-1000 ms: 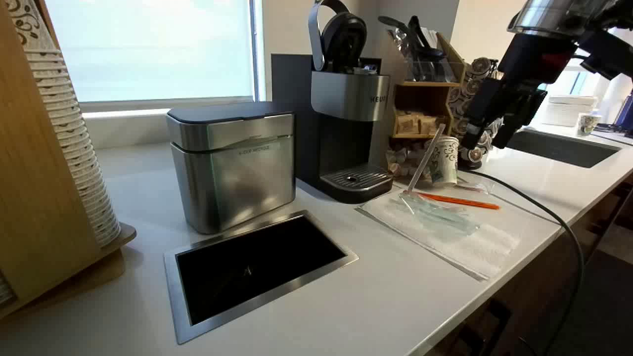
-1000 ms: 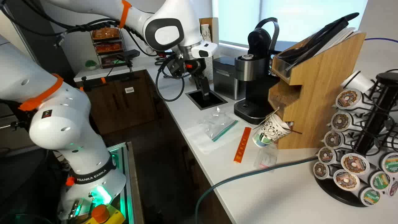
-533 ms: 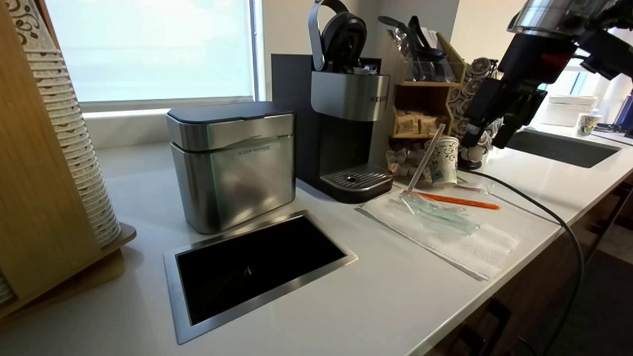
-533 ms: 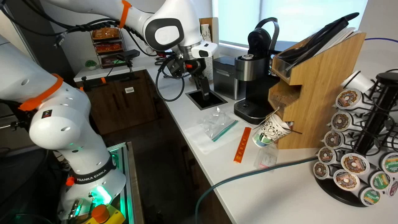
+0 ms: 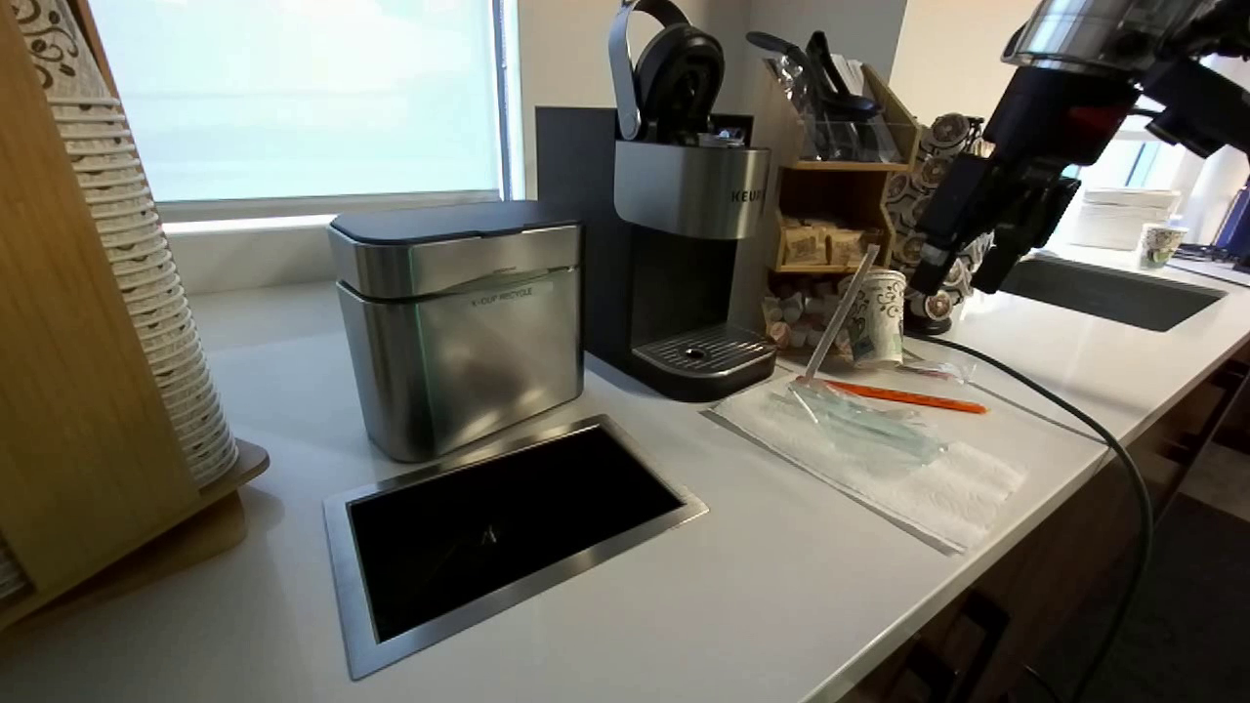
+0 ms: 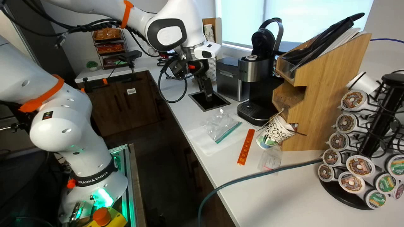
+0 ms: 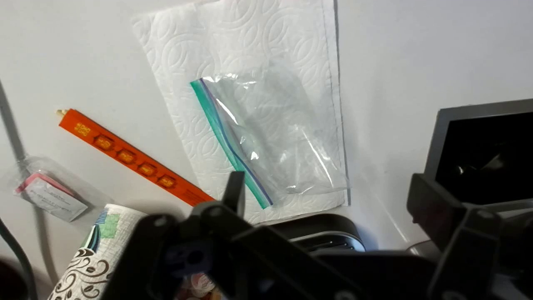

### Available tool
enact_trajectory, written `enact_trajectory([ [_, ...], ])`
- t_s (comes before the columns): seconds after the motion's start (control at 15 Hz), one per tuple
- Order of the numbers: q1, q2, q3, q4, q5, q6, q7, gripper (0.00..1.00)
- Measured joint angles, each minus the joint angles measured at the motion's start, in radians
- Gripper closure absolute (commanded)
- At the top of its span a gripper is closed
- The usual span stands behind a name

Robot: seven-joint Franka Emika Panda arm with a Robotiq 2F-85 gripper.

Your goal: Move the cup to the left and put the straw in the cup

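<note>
The cup, whitish with a dark swirl pattern, stands by the wooden organizer in both exterior views (image 5: 877,320) (image 6: 274,132). It shows partly in the wrist view (image 7: 89,266), lower left, the rest cut off or behind the gripper. A thin pale straw leans up beside the cup in both exterior views (image 5: 842,312) (image 6: 270,120); it is outside the cup. I cannot make it out in the wrist view. My gripper is open in the wrist view (image 7: 333,198), with nothing between its fingers. It hangs above the counter, apart from the cup, in both exterior views (image 5: 962,273) (image 6: 207,93).
An orange packet (image 7: 133,157) lies beside a clear zip bag (image 7: 283,133) on a paper towel (image 7: 175,46). The coffee maker (image 5: 691,190), metal canister (image 5: 488,361), rectangular counter opening (image 5: 337,576), wooden organizer (image 6: 328,101), pod rack (image 6: 375,142) and a cable (image 6: 233,182) are around.
</note>
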Motion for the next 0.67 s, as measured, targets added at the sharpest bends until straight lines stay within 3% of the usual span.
enact_trajectory([
  [0.67, -0.007, 0.000, 0.001, 0.001, -0.002, 0.011, 0.026, 0.00],
])
